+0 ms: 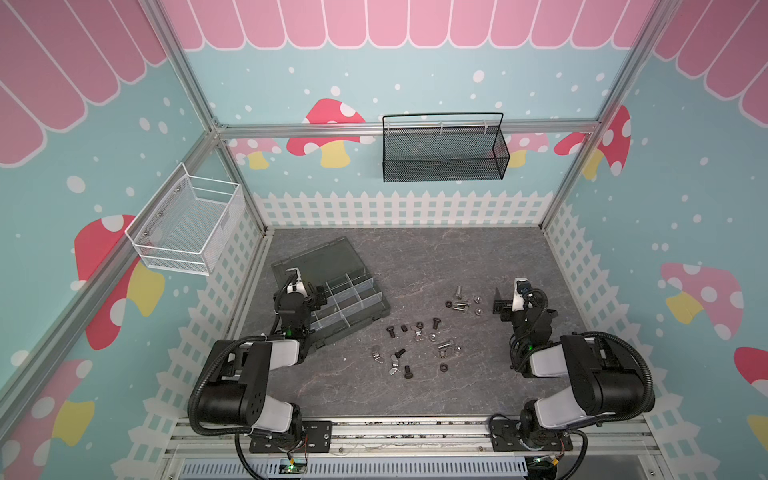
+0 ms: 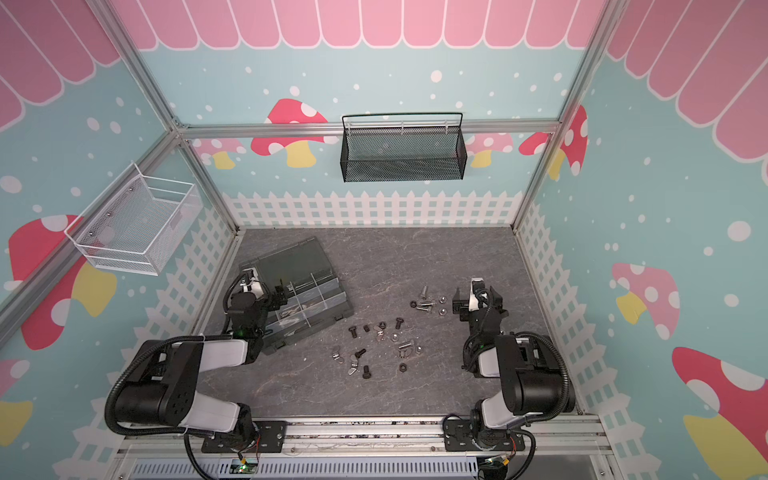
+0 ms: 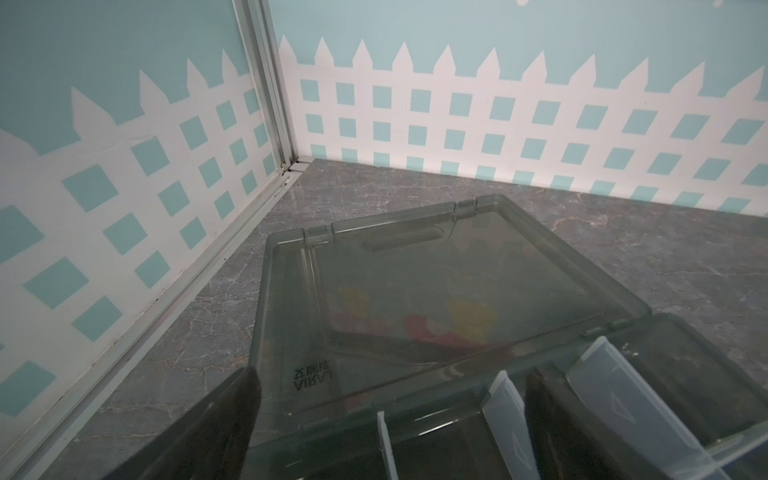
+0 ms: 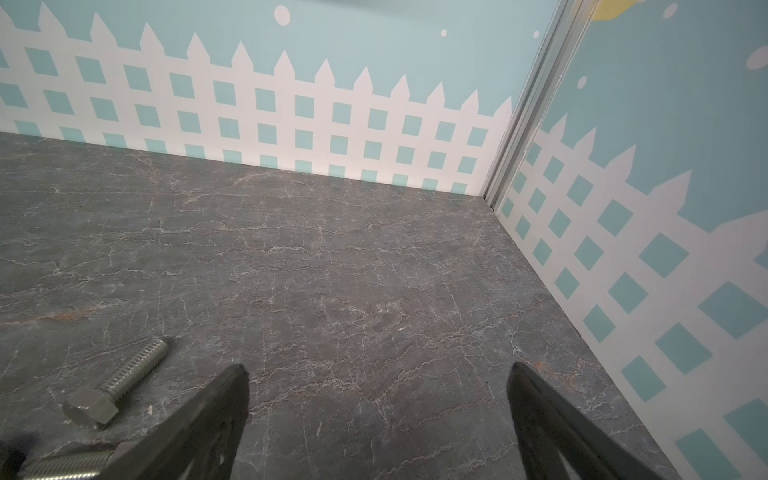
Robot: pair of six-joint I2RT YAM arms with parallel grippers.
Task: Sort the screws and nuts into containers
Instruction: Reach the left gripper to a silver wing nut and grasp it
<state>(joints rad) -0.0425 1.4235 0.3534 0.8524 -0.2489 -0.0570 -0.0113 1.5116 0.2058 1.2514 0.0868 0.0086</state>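
Dark grey marble-patterned counter (image 1: 457, 257), both arms based at its near edge.

A dark grey translucent plastic organizer box (image 1: 361, 324) sits left of centre and skewed. Its hinged lid (image 1: 316, 259) lies flat open toward the rear-left corner. The small rectangular compartments (image 1: 351, 297) with clear dividers face upward. Glints show inside them in a top view; whether these are parts or mere reflections cannot be told.

L arm: the left gripper (image 1: 316, 293) (image 3: 390, 374) has its jaws spread wide and holds nothing. It hangs over the left end of the box near the hinge line. In the left wrist view one finger (image 3: 232, 415) sits off the box's corner.

Loose hardware lies on the counter right of the box.
- The main scatter near centre has short black hex-head screws (image 1: 390, 331), a shiny silver screw (image 1: 444, 345), small black and silver nuts (image 1: 444, 367) and silver wing nuts (image 1: 377, 355).
- A smaller silver cluster (image 1: 461, 302) lies farther back and to the right.

R arm: the right gripper (image 1: 517, 299) (image 4: 376, 368) has its jaws spread wide and is empty. It is low over bare counter, just right of that silver cluster. The right wrist view shows a silver hex-head screw (image 4: 116, 382) lying just outside one finger (image 4: 216, 415), apart from it.
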